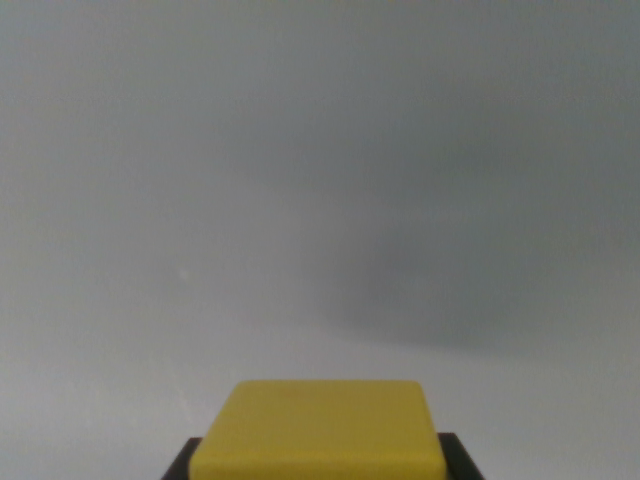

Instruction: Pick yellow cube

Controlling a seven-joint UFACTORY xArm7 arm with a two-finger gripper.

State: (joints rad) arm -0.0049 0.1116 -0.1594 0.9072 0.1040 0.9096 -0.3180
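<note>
You're looking at a plain grey surface [300, 180] filling almost the whole wrist view, slightly blurred, with a soft darker shadow sitting right of centre and fading out toward the wrist view's right. Nothing else is lying on the grey area that you can make out. Down at the bottom edge, roughly centred, the yellow cube [318, 432] is showing its top face with rounded corners, cut off by the bottom of the frame. Dark fingers [180, 466] are peeking out on both sides of it, one at the wrist view's left and one at the wrist view's right, each touching the cube's side, so the gripper [320, 462] is pinching the yellow cube between them. You're only seeing small black slivers of the fingers; their shape isn't readable. Whether the cube is resting on the surface or hanging above it, you can't tell from this view.
</note>
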